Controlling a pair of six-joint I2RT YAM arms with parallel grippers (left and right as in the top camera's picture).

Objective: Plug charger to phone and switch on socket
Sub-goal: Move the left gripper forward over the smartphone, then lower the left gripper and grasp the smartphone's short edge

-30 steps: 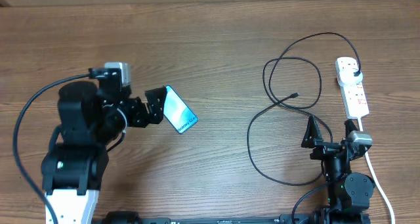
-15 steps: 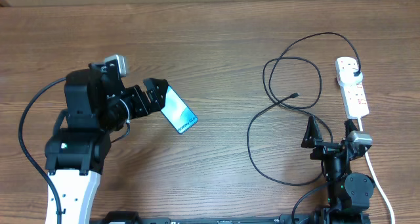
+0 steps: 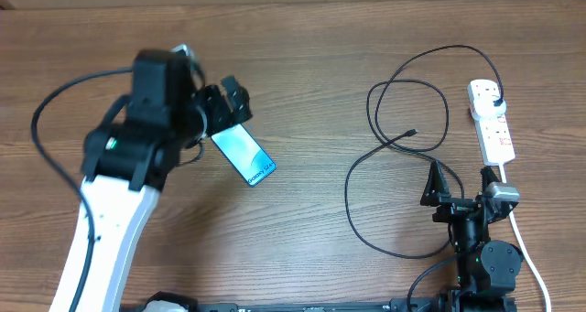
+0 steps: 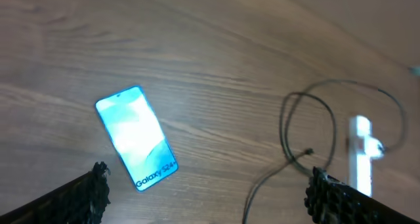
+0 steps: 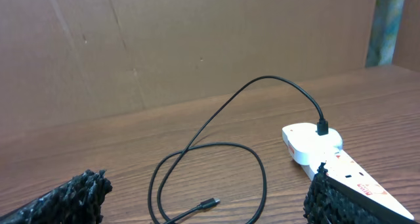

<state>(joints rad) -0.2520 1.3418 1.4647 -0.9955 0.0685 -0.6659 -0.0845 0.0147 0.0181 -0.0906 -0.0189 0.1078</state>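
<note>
The socket (image 3: 493,124) lies on the wooden surface (image 3: 311,37) at the far right of the overhead view, long axis running away from the robot, with red marks along its top. Its white cord (image 3: 526,248) leaves the near end and trails back toward the arm bases. The charger (image 3: 346,195) has its black plug (image 3: 495,102) seated in the outlet at the socket's far end. From there the thin cable arcs away and falls in two loose loops just left of the socket. The small connector tip (image 3: 413,132) lies free on the wood inside those loops, apart from the socket.

The phone (image 3: 243,154) is well to the left of the socket, flat and screen-up, set at a slant, its light-blue display lit and dark lettering at the nearer end.

The left end effector (image 3: 233,111) hangs over the phone's far end – fingers spread wide, nothing between them in the wrist view, which shows the phone whole below. The right end effector (image 3: 458,186) sits just beside the socket's near end, on the loops' side – also spread wide and gripping nothing, with the cable and socket lying ahead of it in its own wrist view.
</note>
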